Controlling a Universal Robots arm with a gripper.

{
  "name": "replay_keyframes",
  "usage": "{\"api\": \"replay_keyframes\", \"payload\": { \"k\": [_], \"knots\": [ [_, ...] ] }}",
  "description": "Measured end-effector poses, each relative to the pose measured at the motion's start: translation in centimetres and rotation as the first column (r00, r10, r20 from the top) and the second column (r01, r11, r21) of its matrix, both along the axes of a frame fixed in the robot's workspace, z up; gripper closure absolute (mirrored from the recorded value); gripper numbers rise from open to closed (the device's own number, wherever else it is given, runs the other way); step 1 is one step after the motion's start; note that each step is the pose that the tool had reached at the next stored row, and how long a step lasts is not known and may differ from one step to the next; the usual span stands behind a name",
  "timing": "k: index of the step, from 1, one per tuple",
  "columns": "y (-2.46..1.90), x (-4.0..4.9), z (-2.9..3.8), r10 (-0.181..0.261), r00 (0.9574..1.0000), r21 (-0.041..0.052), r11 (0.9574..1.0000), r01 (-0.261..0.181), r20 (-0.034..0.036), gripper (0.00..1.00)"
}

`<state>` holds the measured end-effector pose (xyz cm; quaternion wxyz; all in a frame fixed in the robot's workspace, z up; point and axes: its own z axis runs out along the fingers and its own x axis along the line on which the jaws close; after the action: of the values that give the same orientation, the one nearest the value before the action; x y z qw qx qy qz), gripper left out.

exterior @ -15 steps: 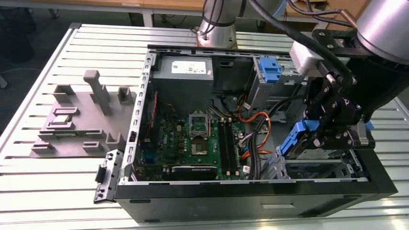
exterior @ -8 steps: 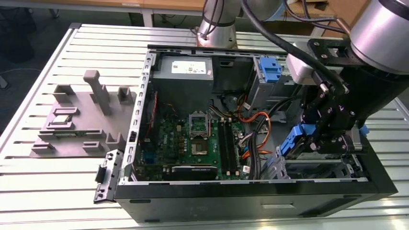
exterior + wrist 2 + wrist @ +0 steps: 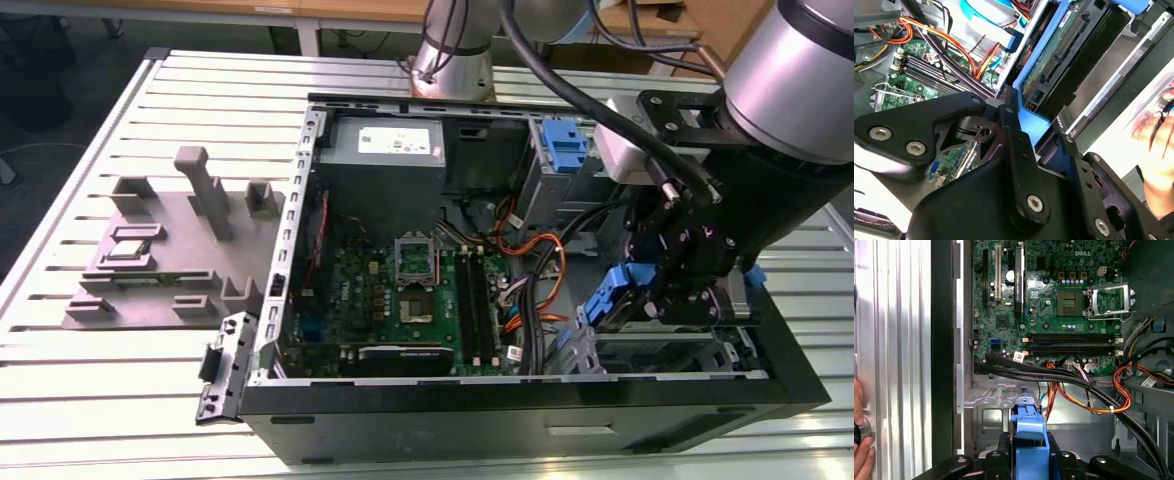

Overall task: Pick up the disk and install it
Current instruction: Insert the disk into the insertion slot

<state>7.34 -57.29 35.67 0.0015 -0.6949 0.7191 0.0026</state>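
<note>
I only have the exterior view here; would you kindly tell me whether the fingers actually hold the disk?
Observer: Yes; in the first wrist view the fingers grip the disk by its blue rail, over the metal drive bay.
Operator: Thank you. Is its connector free?
Observer: In the second wrist view its green circuit board and connector are bare, with no cable plugged in.
Operator: Is anything close to the case?
Observer: A person's hand lies over the slatted table, just outside the case's black wall.
</note>
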Motion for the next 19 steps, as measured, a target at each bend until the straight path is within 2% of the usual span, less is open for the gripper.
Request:
{"api": "replay_keyframes", "payload": {
  "k": [8,9,17,18,19],
  "knots": [
    [0.0,0.0,0.0,0.0,1.0,-0.0001,1.0,0.0,0.0,0.63],
    [0.0,0.0,-0.01,0.0,1.0,0.0001,1.0,0.0,0.0001,0.56],
    [0.0,0.0,-0.01,0.0,1.0,-0.0001,1.0,0.0,0.0,0.56],
    [0.0,0.0,-0.01,0.0,1.0,-0.0001,1.0,0.0,0.0,0.58],
    [0.0,0.0,-0.01,0.0,1.0,-0.0001,1.0,0.0,0.0,0.64]
  ]
}}
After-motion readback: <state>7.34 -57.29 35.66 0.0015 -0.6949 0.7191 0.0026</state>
